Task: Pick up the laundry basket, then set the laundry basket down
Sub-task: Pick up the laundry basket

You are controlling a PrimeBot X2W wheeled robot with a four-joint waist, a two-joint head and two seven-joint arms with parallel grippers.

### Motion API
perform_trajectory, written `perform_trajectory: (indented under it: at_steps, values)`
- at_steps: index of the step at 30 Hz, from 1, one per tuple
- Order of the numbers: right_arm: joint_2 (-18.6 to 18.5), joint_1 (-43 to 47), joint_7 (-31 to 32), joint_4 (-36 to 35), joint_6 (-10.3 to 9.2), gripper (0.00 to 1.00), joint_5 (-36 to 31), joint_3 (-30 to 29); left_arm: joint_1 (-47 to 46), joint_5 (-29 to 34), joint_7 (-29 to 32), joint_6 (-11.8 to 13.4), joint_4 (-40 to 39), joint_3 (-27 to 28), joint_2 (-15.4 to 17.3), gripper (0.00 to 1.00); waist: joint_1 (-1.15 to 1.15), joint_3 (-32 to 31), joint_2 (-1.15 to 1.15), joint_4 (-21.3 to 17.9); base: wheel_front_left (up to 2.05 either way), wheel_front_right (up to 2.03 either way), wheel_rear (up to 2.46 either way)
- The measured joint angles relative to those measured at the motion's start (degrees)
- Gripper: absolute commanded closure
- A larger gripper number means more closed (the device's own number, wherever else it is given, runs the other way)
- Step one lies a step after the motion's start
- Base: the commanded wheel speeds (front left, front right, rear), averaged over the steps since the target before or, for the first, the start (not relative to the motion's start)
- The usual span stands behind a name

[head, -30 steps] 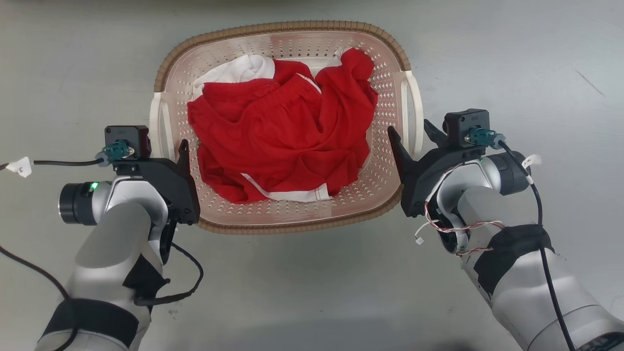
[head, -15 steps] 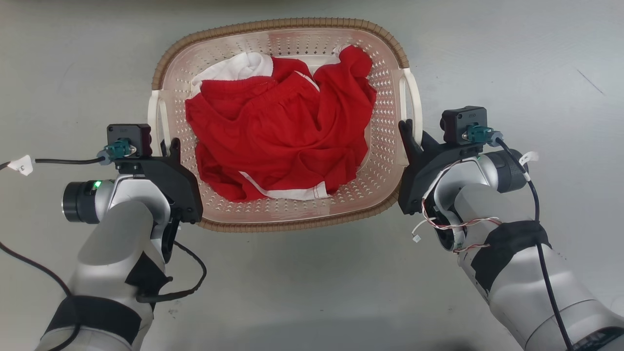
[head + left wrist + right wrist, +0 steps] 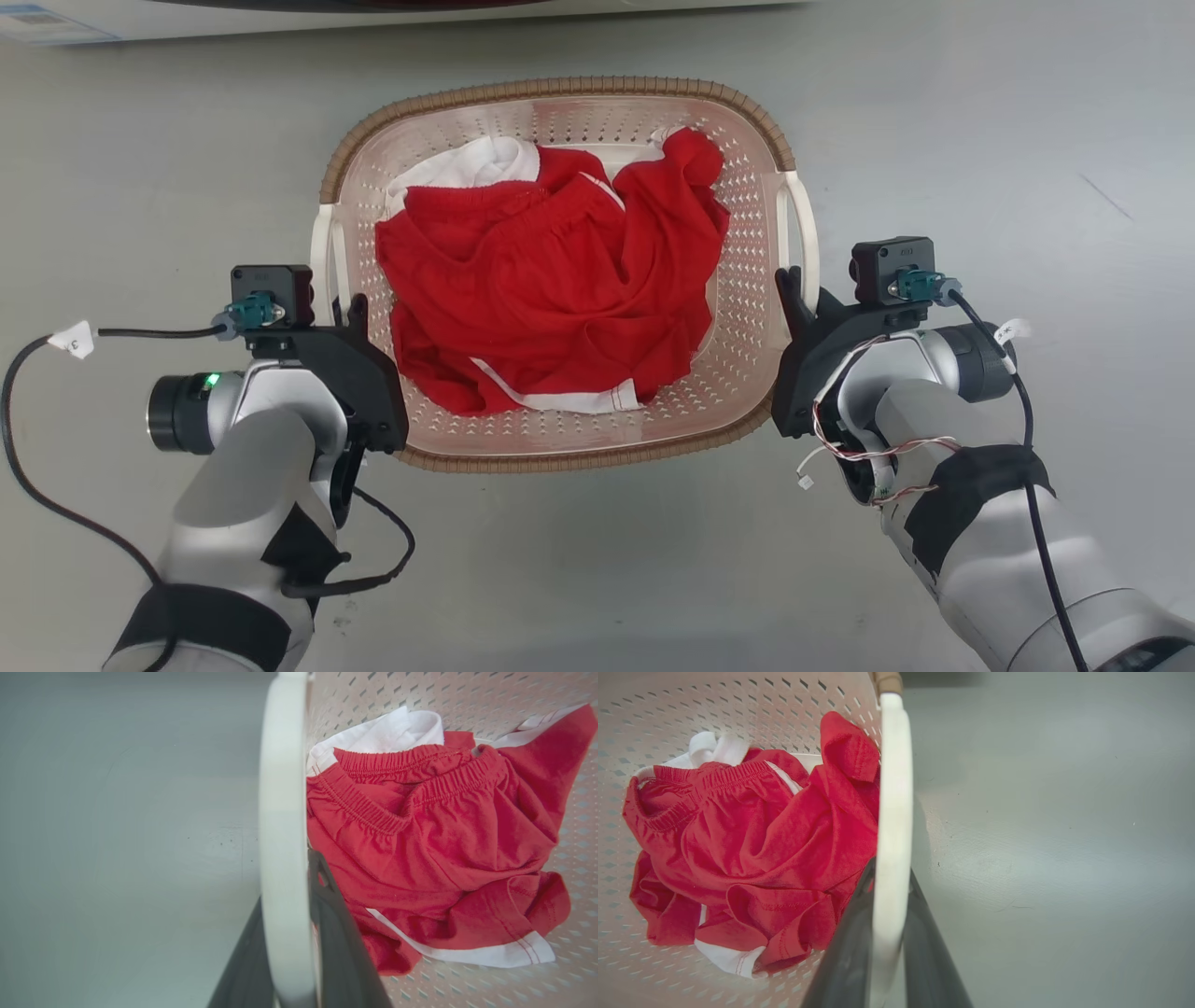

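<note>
head view, left to right.

a black cable (image 3: 149, 331) with a white paper tag runs in at 9 o'clock to the left wrist camera block. a small green light (image 3: 212, 380) glows on the round wrist joint.

left claw (image 3: 344, 308): sits at 9 o'clock of the laundry basket (image 3: 560, 89). its two dark matte fingers are closed down to the width of the left handle (image 3: 319, 247), a smooth white plastic bar. in the left wrist view the bar runs between them, one finger on each side and tight against it.

the basket lies at the centre of the view, over the smooth grey floor (image 3: 597, 560). it is a rounded rectangle with pale pink-beige plastic walls pierced by rows of small slots. its ribbed brown rim has a woven look. cannot tell whether its base touches the floor.

inside is a crumpled red garment (image 3: 551, 289), soft knit with a gathered elastic band and white edging toward 6 o'clock. a bit of white cloth (image 3: 476, 163) shows at 11 o'clock of the heap.

right handle (image 3: 808, 233): same white bar, at 3 o'clock of the basket.

right claw (image 3: 805, 291): narrowed onto that handle. in the right wrist view one finger lies inside the bar and one outside, both pressed to it. thin red and white wires (image 3: 868, 434) loop at the wrist.
</note>
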Motion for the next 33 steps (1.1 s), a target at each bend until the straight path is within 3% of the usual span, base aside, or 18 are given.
perform_trajectory:
  at_steps: [33]
  values:
    - [0.93,10.29,1.58,5.11,2.15,1.0,6.72,2.96,12.24,-2.76,3.71,-0.02,1.16,-0.13,-2.14,1.0,-0.01,-17.24,0.0,0.11,0.0,0.0,0.0]
